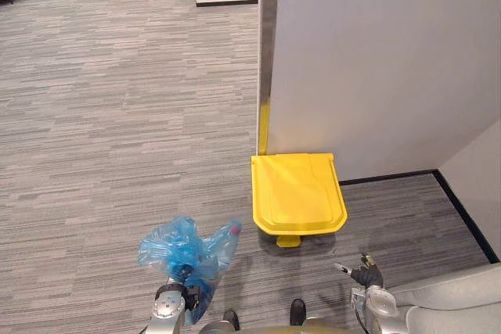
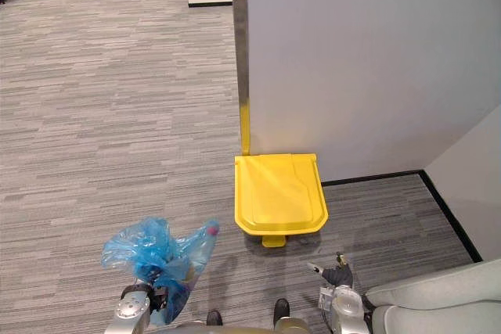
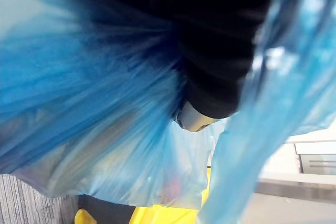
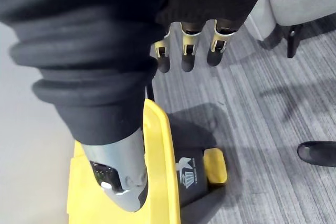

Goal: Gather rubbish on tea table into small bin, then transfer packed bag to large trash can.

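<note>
Bag (image 1: 188,248) aloft over carpet, left of shut yellow bin (image 1: 297,192), neck clenched in left hand (image 1: 186,281), right hand (image 1: 366,274) slack-fingered and empty near pedal (image 1: 288,241); likely to slide off lid if released before opening.

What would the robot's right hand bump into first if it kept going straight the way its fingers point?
Probably the yellow pedal bin. The right hand, fingers relaxed, points toward its front corner, though it might slip past onto the carpet; depth is unclear.
</note>
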`<state>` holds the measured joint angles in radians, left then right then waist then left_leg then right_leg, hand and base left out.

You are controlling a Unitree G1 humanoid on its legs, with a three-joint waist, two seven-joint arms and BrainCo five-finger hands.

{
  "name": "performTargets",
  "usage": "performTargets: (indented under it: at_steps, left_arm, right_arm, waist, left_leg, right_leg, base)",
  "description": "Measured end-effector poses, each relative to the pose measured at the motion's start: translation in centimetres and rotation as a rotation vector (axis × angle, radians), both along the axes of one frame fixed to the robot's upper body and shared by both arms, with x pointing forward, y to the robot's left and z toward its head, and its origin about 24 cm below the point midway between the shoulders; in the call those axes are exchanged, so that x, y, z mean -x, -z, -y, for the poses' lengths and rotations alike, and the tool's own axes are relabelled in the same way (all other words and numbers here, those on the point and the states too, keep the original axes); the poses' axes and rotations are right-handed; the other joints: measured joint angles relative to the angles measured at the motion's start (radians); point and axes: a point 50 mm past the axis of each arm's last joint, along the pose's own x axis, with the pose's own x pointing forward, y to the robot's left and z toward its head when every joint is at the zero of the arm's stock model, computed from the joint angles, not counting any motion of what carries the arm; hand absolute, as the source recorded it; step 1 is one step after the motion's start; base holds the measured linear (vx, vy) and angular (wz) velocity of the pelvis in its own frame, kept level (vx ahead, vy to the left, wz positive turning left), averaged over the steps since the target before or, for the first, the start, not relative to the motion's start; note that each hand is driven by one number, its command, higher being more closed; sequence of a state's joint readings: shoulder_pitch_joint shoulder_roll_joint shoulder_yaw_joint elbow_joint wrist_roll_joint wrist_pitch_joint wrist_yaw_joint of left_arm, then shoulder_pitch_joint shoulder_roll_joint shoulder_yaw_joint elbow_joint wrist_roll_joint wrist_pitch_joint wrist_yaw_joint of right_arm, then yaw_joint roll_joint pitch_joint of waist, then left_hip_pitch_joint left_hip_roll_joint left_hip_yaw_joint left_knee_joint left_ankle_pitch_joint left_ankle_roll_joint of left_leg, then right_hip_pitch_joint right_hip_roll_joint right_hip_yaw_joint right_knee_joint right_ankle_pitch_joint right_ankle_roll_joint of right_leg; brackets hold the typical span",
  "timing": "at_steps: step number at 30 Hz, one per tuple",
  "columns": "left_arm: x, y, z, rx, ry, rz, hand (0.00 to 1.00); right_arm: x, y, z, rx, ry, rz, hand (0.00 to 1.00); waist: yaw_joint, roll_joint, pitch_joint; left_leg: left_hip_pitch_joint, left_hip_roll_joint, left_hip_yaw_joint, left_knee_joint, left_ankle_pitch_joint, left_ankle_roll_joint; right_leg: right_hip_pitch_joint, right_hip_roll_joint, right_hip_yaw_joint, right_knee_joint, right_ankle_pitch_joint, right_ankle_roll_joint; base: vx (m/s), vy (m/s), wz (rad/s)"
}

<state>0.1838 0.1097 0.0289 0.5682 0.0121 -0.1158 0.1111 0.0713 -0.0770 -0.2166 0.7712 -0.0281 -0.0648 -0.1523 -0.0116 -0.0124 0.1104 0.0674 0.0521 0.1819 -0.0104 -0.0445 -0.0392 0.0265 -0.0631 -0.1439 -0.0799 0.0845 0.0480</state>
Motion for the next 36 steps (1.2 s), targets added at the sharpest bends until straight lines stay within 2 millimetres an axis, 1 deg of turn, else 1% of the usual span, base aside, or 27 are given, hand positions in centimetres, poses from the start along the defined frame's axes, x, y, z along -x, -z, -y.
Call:
performTargets:
  at_steps: [7, 9, 10, 11, 12, 13, 14, 15, 16, 17, 18, 19, 20, 21, 22, 23, 24, 25, 26, 27, 28, 29, 30, 31, 32, 34, 36]
  left_arm:
    - [0.0, -0.1, -0.3, -0.003, -0.014, 0.003, 1.0]
    - [0.0, -0.1, -0.4, -0.005, -0.021, 0.008, 1.0]
    - [0.0, -0.2, -0.5, -0.006, -0.026, 0.009, 1.0]
    - [-0.2, -0.4, -0.6, -0.008, -0.026, 0.021, 1.0]
    - [-0.3, -0.5, -0.6, -0.009, -0.026, 0.029, 1.0]
    - [-0.5, -0.7, -0.7, -0.01, -0.027, 0.04, 1.0]
    - [-0.8, -0.9, -0.7, -0.01, -0.027, 0.052, 1.0]
    - [-0.9, -1.0, -0.7, -0.009, -0.027, 0.053, 1.0]
    - [-1.2, -1.3, -0.6, -0.009, -0.025, 0.07, 1.0]
    - [-1.8, -1.7, -0.6, -0.013, -0.019, 0.095, 1.0]
    - [-2.2, -2.0, -0.8, -0.024, -0.006, 0.105, 1.0]
    - [-2.4, -2.1, -0.9, -0.031, -0.004, 0.109, 1.0]
    - [-2.6, -2.2, -1.2, -0.041, -0.002, 0.112, 1.0]
    - [-2.8, -2.4, -1.4, -0.051, 0.005, 0.118, 1.0]
    - [-3.0, -2.5, -1.4, -0.052, 0.005, 0.124, 1.0]
    - [-3.2, -2.6, -1.4, -0.053, 0.005, 0.132, 1.0]
    - [-3.3, -2.7, -1.3, -0.05, 0.001, 0.135, 1.0]
    - [-3.7, -2.7, -0.6, -0.033, -0.006, 0.148, 1.0]
    - [-4.2, -3.0, -0.2, -0.027, 0.003, 0.168, 1.0]
    - [-4.5, -3.2, -0.2, -0.028, 0.004, 0.176, 1.0]
    - [-4.8, -3.4, -0.2, -0.029, 0.008, 0.186, 1.0]
    - [-4.9, -3.4, -0.2, -0.03, 0.01, 0.187, 1.0]
    - [-5.0, -3.5, -0.1, -0.03, 0.017, 0.188, 1.0]
    - [-5.0, -3.4, 0.0, -0.03, 0.019, 0.188, 1.0]
    - [-5.2, -3.6, 0.1, -0.03, 0.024, 0.194, 1.0]
    - [-5.5, -3.8, 0.2, -0.028, 0.028, 0.206, 1.0]
    - [-5.8, -3.9, 0.4, -0.023, 0.032, 0.212, 1.0]
  right_arm:
    - [-0.2, -0.1, 0.0, 0.003, -0.005, 0.004, 0.0]
    - [-0.4, -0.2, 0.1, 0.009, -0.013, 0.006, 0.0]
    - [-0.4, -0.2, 0.2, 0.01, -0.012, 0.006, 0.0]
    - [-0.5, -0.3, 0.2, 0.011, -0.014, 0.01, 0.0]
    - [-0.7, -0.3, 0.1, 0.011, -0.015, 0.014, 0.0]
    - [-1.0, -0.5, 0.1, 0.012, -0.017, 0.023, 0.0]
    - [-1.6, -0.7, 0.1, 0.014, -0.019, 0.036, 0.0]
    - [-1.7, -0.8, 0.2, 0.016, -0.019, 0.04, 0.0]
    - [-1.8, -0.9, 0.3, 0.018, -0.016, 0.044, 0.0]
    - [-2.5, -1.1, 0.2, 0.018, -0.019, 0.061, 0.0]
    - [-2.0, -0.9, 0.0, 0.013, -0.015, 0.049, 0.0]
    - [-1.9, -0.8, -0.2, 0.006, -0.012, 0.043, 0.0]
    - [-1.8, -0.7, -0.2, -0.002, -0.006, 0.042, 0.0]
    - [-1.7, -0.7, -0.3, -0.001, 0.0, 0.04, 0.0]
    - [-1.7, -0.7, -0.2, 0.002, 0.007, 0.041, 0.0]
    - [-1.7, -0.7, 0.0, 0.005, 0.022, 0.042, 0.0]
    - [-1.7, -0.8, 0.2, 0.007, 0.026, 0.042, 0.0]
    - [-2.0, -1.2, 0.8, 0.021, 0.035, 0.057, 0.0]
    - [-2.7, -1.8, 0.9, 0.029, 0.036, 0.091, 0.0]
    - [-3.0, -2.1, 0.9, 0.028, 0.034, 0.11, 0.0]
    - [-3.1, -2.6, 1.0, 0.028, 0.05, 0.138, 0.0]
    - [-3.0, -2.7, 1.1, 0.029, 0.058, 0.144, 0.0]
    - [-2.7, -2.9, 1.7, 0.036, 0.086, 0.153, 0.0]
    - [-2.5, -2.9, 2.0, 0.039, 0.103, 0.154, 0.0]
    - [-2.3, -3.0, 2.4, 0.042, 0.127, 0.157, 0.0]
    - [-2.9, -3.3, 2.3, 0.034, 0.124, 0.177, 0.0]
    - [-2.9, -3.1, 2.0, 0.017, 0.131, 0.173, 0.0]
  waist:
    - [0.003, -0.006, -0.006]
    - [0.008, -0.007, -0.007]
    - [0.016, -0.006, -0.007]
    - [0.026, -0.005, -0.007]
    - [0.026, -0.004, -0.006]
    - [0.026, -0.003, -0.006]
    - [0.024, 0.001, 0.002]
    - [0.022, 0.004, 0.008]
    - [0.02, 0.015, 0.028]
    - [0.018, 0.02, 0.056]
    - [0.005, 0.019, 0.08]
    - [0.005, 0.008, 0.091]
    - [0.005, -0.002, 0.097]
    - [-0.001, -0.018, 0.105]
    - [-0.001, -0.025, 0.107]
    - [-0.001, -0.033, 0.114]
    - [-0.002, -0.037, 0.115]
    - [0.001, -0.005, 0.122]
    - [0.011, 0.021, 0.131]
    - [0.018, 0.023, 0.135]
    - [0.029, 0.024, 0.138]
    - [0.026, 0.024, 0.139]
    - [0.027, 0.02, 0.141]
    - [0.027, 0.019, 0.14]
    - [0.026, 0.018, 0.138]
    - [0.025, 0.025, 0.137]
    - [0.022, 0.028, 0.136]
  left_leg:
    - [-0.024, 0.0, 0.029, 0.0, -0.006, 0.005]
    - [-0.043, 0.001, 0.041, 0.032, -0.024, 0.011]
    - [-0.055, 0.002, 0.052, 0.063, -0.041, 0.014]
    - [-0.073, 0.009, 0.062, 0.108, -0.069, 0.018]
    - [-0.084, 0.014, 0.065, 0.132, -0.082, 0.021]
    - [-0.102, 0.02, 0.066, 0.167, -0.103, 0.023]
    - [-0.109, 0.024, 0.067, 0.206, -0.13, 0.029]
    - [-0.104, 0.03, 0.066, 0.214, -0.143, 0.038]
    - [-0.096, 0.039, 0.059, 0.234, -0.175, 0.053]
    - [-0.078, 0.042, 0.056, 0.259, -0.196, 0.064]
    - [-0.06, 0.036, 0.041, 0.309, -0.238, 0.075]
    - [-0.048, 0.028, 0.039, 0.337, -0.261, 0.079]
    - [-0.041, 0.021, 0.038, 0.365, -0.283, 0.079]
    - [-0.036, 0.007, 0.038, 0.388, -0.295, 0.073]
    - [-0.034, -0.002, 0.034, 0.404, -0.306, 0.067]
    - [-0.027, -0.013, 0.022, 0.445, -0.341, 0.053]
    - [-0.019, -0.014, 0.01, 0.46, -0.36, 0.047]
    - [-0.011, 0.004, -0.006, 0.47, -0.38, 0.033]
    - [-0.011, 0.019, -0.015, 0.456, -0.385, 0.026]
    - [-0.007, 0.02, -0.019, 0.445, -0.387, 0.024]
    - [0.015, 0.025, -0.031, 0.435, -0.405, 0.01]
    - [0.026, 0.033, -0.039, 0.437, -0.414, 0.001]
    - [0.056, 0.038, -0.06, 0.434, -0.425, -0.011]
    - [0.066, 0.04, -0.073, 0.431, -0.431, -0.017]
    - [0.066, 0.047, -0.103, 0.428, -0.436, -0.024]
    - [0.046, 0.063, -0.124, 0.409, -0.436, -0.027]
    - [0.05, 0.074, -0.134, 0.379, -0.423, -0.047]
  right_leg:
    - [-0.037, 0.0, 0.04, -0.011, 0.01, 0.011]
    - [-0.052, 0.001, 0.055, -0.005, 0.015, 0.012]
    - [-0.059, 0.002, 0.067, 0.004, 0.015, 0.013]
    - [-0.08, 0.005, 0.082, 0.036, 0.0, 0.023]
    - [-0.096, 0.006, 0.089, 0.063, -0.012, 0.022]
    - [-0.127, 0.006, 0.093, 0.119, -0.038, 0.024]
    - [-0.173, -0.006, 0.095, 0.231, -0.083, 0.041]
    - [-0.191, -0.01, 0.092, 0.282, -0.095, 0.054]
    - [-0.228, -0.011, 0.087, 0.396, -0.105, 0.068]
    - [-0.297, -0.013, 0.081, 0.55, -0.135, 0.088]
    - [-0.34, -0.031, 0.059, 0.585, -0.189, 0.069]
    - [-0.362, -0.046, 0.05, 0.56, -0.186, 0.068]
    - [-0.384, -0.052, 0.033, 0.503, -0.17, 0.071]
    - [-0.393, -0.062, 0.004, 0.385, -0.133, 0.082]
    - [-0.398, -0.066, -0.003, 0.337, -0.13, 0.089]
    - [-0.402, -0.077, -0.02, 0.294, -0.131, 0.087]
    - [-0.397, -0.074, -0.012, 0.299, -0.098, 0.054]
    - [-0.39, -0.06, -0.021, 0.314, -0.079, 0.053]
    - [-0.4, -0.042, -0.012, 0.329, -0.08, 0.052]
    - [-0.412, -0.038, -0.002, 0.355, -0.082, 0.051]
    - [-0.454, -0.019, 0.038, 0.473, -0.134, 0.044]
    - [-0.462, -0.011, 0.051, 0.523, -0.159, 0.039]
    - [-0.473, -0.013, 0.05, 0.615, -0.222, 0.029]
    - [-0.479, -0.018, 0.041, 0.654, -0.252, 0.029]
    - [-0.503, -0.02, 0.029, 0.712, -0.3, 0.025]
    - [-0.532, -0.003, 0.02, 0.725, -0.318, 0.032]
    - [-0.535, 0.009, 0.007, 0.72, -0.325, 0.036]
  base:
    - [-0.01, -0.001, -0.16]
    - [0.06, 0.02, -0.22]
    - [0.07, 0.045, -0.36]
    - [0.07, 0.048, -0.36]
    - [0.05, 0.049, -0.31]
    - [0.04, 0.052, -0.18]
    - [0.04, 0.074, -0.12]
    - [0.02, 0.069, -0.08]
    - [-0.02, 0.082, -0.05]
    - [-0.03, 0.073, 0.11]
    - [0.0, 0.08, 0.2]
    - [0.08, 0.034, 0.3]
    - [0.13, -0.003, 0.29]
    - [0.13, -0.042, 0.32]
    - [0.18, -0.081, 0.44]
    - [0.18, -0.099, 0.39]
    - [0.28, -0.118, 0.38]
    - [0.31, -0.1, 0.2]
    - [0.31, -0.09, 0.13]
    - [0.28, -0.104, 0.04]
    - [0.21, -0.1, 0.13]
    - [0.35, -0.167, 0.29]
    - [0.31, -0.141, 0.37]
    - [0.39, -0.178, 0.43]
    - [0.25, -0.115, 0.21]
    - [0.25, -0.121, 0.04]
    - [0.18, -0.084, 0.01]
